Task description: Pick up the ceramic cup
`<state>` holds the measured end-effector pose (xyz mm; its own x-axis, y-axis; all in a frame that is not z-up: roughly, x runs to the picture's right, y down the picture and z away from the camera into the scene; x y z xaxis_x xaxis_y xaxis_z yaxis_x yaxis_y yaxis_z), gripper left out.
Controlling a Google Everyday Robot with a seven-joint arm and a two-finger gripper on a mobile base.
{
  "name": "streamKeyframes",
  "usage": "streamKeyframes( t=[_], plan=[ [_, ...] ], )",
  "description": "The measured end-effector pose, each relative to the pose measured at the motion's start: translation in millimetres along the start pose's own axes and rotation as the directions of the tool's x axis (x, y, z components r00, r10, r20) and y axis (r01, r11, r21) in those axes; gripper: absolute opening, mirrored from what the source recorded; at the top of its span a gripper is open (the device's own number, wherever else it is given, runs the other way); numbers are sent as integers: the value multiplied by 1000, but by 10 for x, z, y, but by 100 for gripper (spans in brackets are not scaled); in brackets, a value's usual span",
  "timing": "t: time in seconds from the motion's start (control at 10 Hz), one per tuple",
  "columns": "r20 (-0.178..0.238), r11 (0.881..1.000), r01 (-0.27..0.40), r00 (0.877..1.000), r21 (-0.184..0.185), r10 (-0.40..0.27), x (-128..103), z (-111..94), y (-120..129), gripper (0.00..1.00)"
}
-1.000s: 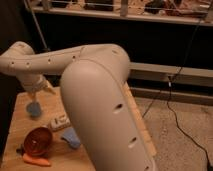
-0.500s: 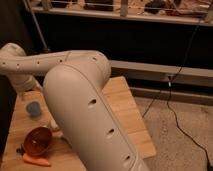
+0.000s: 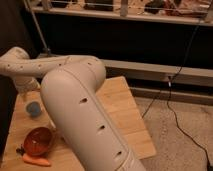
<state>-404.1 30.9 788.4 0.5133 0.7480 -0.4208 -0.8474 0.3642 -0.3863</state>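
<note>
Ceramic cup (image 3: 33, 108), blue-grey: upright on wooden tabletop (image 3: 120, 107), left side. Pincer (image 3: 28, 93): just above cup; partly open. Orange bowl (image 3: 39, 141), carrot (image 3: 36, 160): near front edge.

Light wooden table (image 3: 120, 107), plank top, stands on speckled floor (image 3: 175, 135). Small blue-grey ceramic cup (image 3: 33, 108) upright near table's left edge. Orange bowl (image 3: 39, 141) nearer front-left corner, well apart from cup. Carrot (image 3: 36, 160) lies just in front of bowl. Gripper (image 3: 28, 93) hangs just above cup.
</note>
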Motion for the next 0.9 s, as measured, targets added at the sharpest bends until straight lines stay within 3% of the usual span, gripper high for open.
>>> streamKeyframes(
  t=[0.4,0.9],
  plan=[
    [-55,1000,18,998,3,-18,-42,386,-26,65],
    [-137,999,37,990,14,-35,-9,728,-103,65]
  ],
)
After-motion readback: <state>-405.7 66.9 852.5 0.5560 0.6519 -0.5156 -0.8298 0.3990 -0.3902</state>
